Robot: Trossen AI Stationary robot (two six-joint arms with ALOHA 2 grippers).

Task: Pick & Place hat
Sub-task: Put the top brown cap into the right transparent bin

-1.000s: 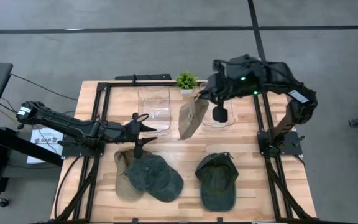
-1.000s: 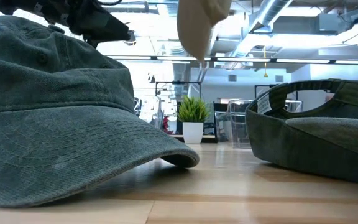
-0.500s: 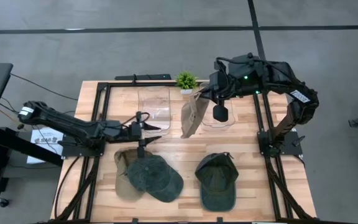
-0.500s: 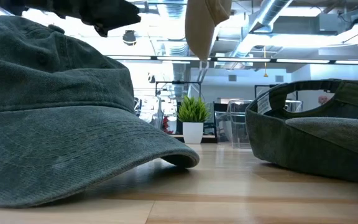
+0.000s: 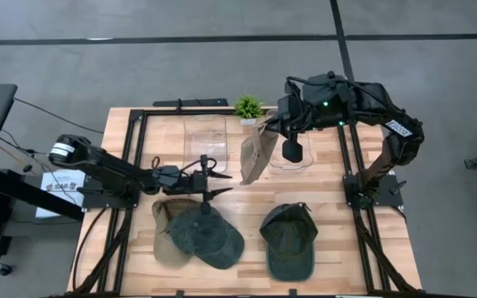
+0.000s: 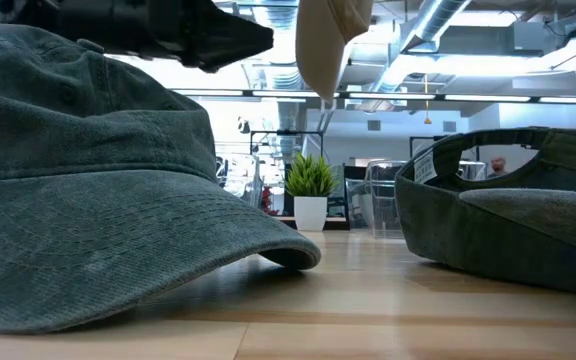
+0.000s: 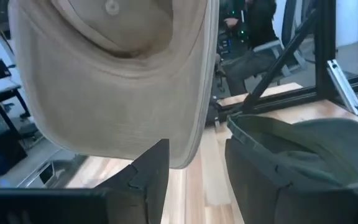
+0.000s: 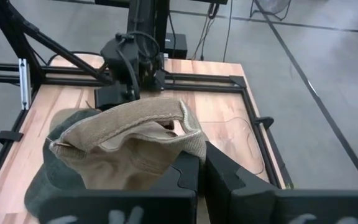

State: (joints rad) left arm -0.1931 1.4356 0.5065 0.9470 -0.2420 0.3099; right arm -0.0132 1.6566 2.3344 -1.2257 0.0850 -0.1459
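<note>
Pinched shut on the back edge of a tan cap (image 5: 255,155), the right gripper (image 5: 265,126) holds it hanging above the wooden table (image 5: 330,199), just beside two clear bins (image 5: 204,142) at the back. Spread jaws mark the left gripper (image 5: 212,178), which hovers empty over a faded dark green cap (image 5: 208,236) that overlaps a beige cap (image 5: 166,240). An upturned olive cap (image 5: 289,240) lies near these, towards the right arm's side. A small potted plant (image 5: 248,107) stands at the far edge. Grey floor (image 5: 222,66) surrounds the table; the low view shows ceiling ducts (image 6: 448,25) and strip lights.
</note>
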